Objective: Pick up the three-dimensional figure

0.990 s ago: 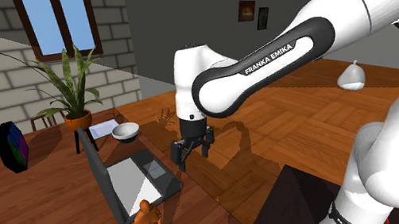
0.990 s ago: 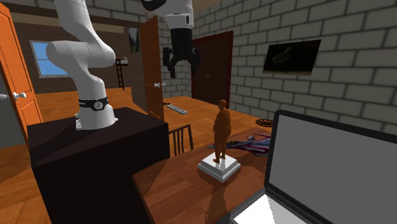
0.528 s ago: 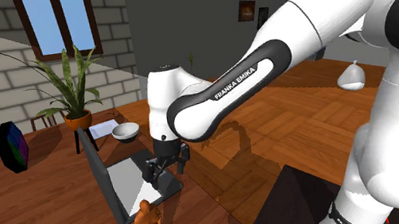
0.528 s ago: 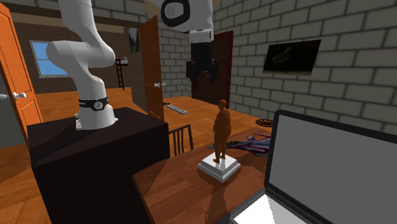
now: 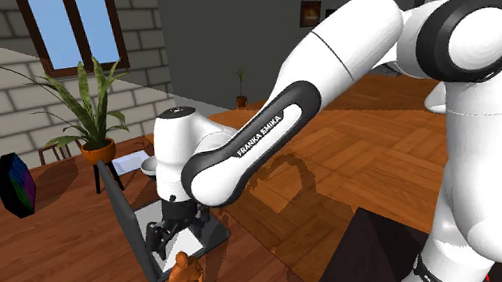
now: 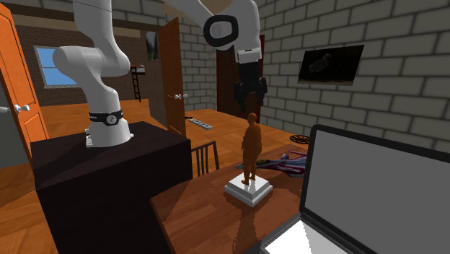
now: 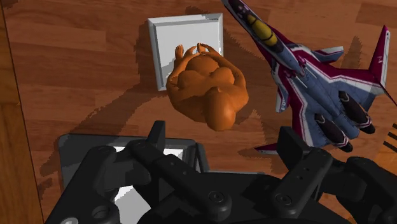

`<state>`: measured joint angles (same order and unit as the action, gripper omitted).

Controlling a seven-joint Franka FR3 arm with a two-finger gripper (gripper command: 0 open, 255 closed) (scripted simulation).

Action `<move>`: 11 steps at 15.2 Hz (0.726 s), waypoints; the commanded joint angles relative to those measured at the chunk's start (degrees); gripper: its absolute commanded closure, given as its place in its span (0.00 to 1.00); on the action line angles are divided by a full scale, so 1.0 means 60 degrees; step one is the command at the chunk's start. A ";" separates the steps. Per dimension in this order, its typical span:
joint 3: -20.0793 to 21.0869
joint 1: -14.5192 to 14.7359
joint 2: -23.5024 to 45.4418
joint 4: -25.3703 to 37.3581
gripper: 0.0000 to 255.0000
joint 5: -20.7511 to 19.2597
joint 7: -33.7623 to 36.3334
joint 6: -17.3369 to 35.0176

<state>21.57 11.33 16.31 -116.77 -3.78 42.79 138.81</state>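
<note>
Gripper (image 7: 222, 135) is hanging directly above the figure (image 7: 207, 86), fingers standing wide apart and holding nothing. The figure, an orange-brown human form, is standing upright on a white square base (image 7: 172, 38) on the wooden table (image 7: 76, 76). A toy jet (image 7: 305, 83) is lying just beside it, and a laptop (image 5: 127, 223) is sitting near. Judgement: it is looking rigid, probably light, smooth and rounded, so likely slippery. Being tall on a small base, it may tip easily. Best hold: across the torso below the shoulders, closing squarely.
</note>
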 commanded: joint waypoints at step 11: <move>-0.0161 0.0178 0.0693 -0.0023 1.00 -0.0360 0.0242 0.0704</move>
<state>20.60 12.39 20.45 -116.92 -5.93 44.24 143.02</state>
